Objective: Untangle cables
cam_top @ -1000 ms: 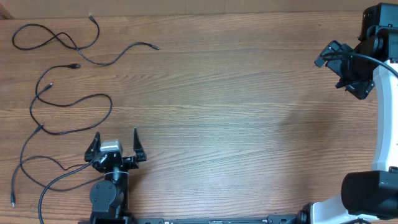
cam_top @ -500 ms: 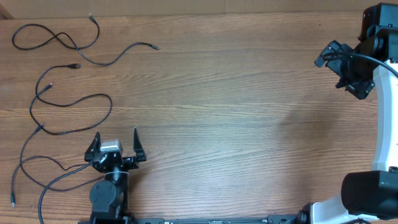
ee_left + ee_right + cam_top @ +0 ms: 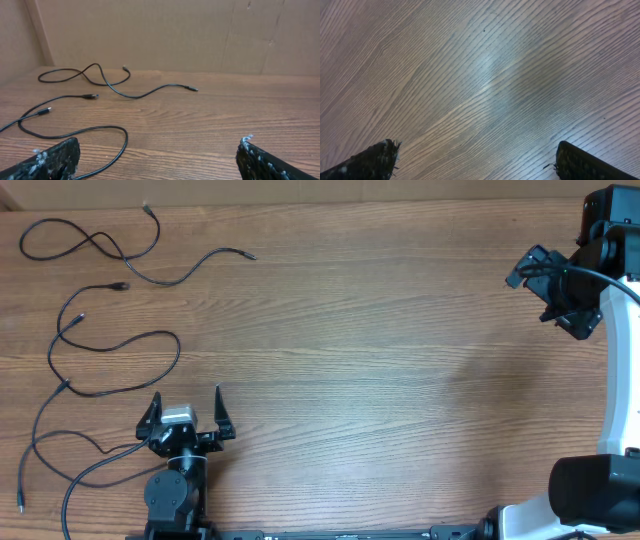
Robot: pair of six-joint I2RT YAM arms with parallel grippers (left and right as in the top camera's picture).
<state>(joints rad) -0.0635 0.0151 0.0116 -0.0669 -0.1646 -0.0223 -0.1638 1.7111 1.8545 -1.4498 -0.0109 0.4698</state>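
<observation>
Black cables [image 3: 235, 251] ahead and left of left hand [image 3: 187, 394]. Table [image 3: 380, 330] is mid-brown wood grain with fine darker streaks. Under right hand [image 3: 475, 147] it reads greyer, with a pale sheen. Both hands black, fingers [image 3: 55, 160] flecked white at the tips. Silver-grey block [image 3: 177, 415] behind left hand's fingers. Wall [image 3: 150, 35] beyond left hand plain tan.

the cables [image 3: 179, 348] sprawl over the table's [image 3: 380, 360] left side, just ahead of the left gripper [image 3: 186, 393]. from there rightward the wood lies open.
</observation>
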